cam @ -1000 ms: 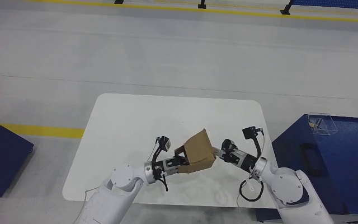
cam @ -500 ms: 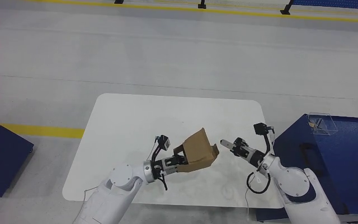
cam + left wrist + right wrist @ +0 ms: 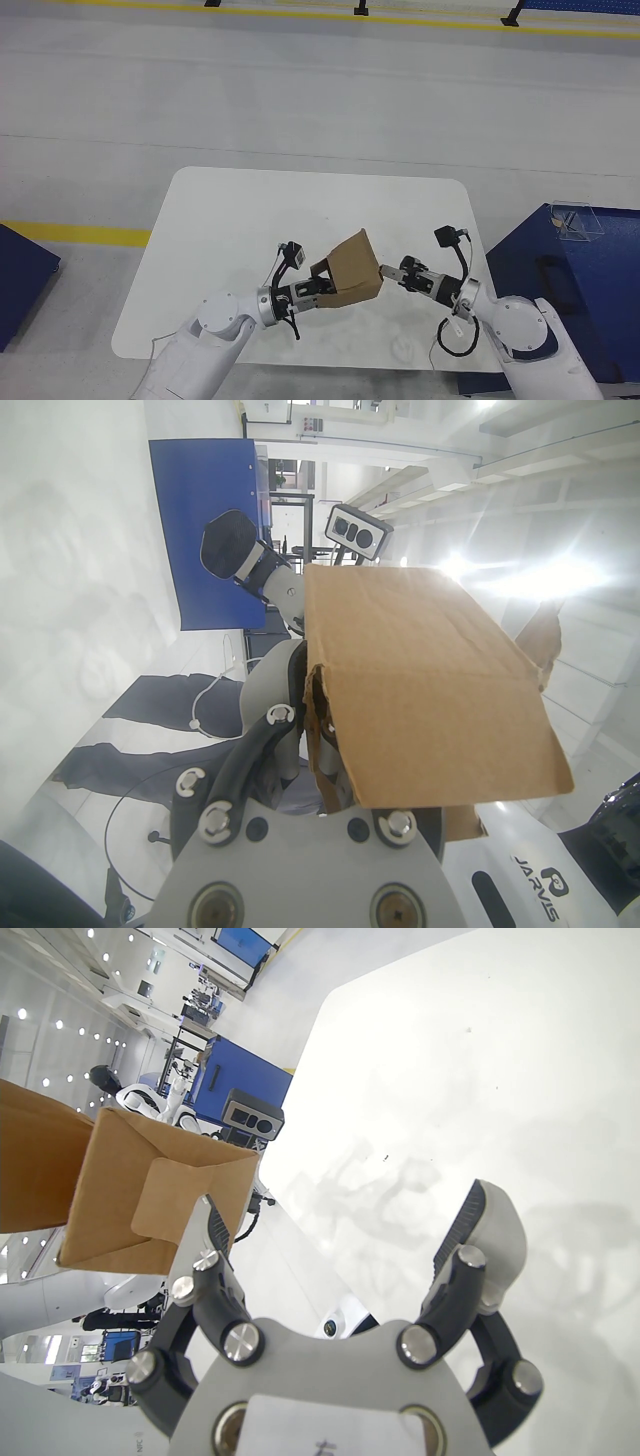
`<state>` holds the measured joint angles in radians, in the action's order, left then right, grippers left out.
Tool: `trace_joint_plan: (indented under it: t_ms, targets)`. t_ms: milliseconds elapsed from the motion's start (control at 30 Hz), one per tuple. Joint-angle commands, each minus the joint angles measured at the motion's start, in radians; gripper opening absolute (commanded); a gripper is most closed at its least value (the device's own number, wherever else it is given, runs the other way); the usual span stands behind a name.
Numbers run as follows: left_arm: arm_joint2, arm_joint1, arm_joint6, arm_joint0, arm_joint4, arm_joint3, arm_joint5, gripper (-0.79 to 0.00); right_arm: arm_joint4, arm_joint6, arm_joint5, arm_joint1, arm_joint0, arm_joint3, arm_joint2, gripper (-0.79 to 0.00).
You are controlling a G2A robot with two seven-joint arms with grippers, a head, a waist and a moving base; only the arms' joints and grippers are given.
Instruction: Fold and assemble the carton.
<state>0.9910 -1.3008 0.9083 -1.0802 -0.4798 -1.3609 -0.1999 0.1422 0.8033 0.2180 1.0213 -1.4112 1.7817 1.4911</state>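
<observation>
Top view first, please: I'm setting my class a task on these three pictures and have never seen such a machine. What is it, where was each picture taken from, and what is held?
This is a robot with two white arms, each ending in a two-fingered claw. The top view looks down from above the arms onto a white table. The other two pictures come from cameras on the wrists, each looking along its own claw. The left claw is shut on one edge of a half-folded brown carton, which seems held tilted above the table. The right claw is open at the carton's other side; one finger lies close to a small flap, whether touching I cannot tell.
</observation>
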Motion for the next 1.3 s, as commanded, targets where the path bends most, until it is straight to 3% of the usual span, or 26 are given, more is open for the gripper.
trace_joint_plan:
  t_ms: [0, 1267]
  targets:
    - [0.0, 0.0, 0.0, -0.001, 0.0, 0.0, -0.001, -0.785, -0.001, -0.007, 0.002, 0.0, 0.0, 0.003, 0.001, 0.0]
    - [-0.003, -0.001, 0.007, 0.001, -0.001, 0.006, -0.003, -0.785, 0.102, -0.067, -0.033, -0.005, -0.004, 0.068, -0.038, 0.0]
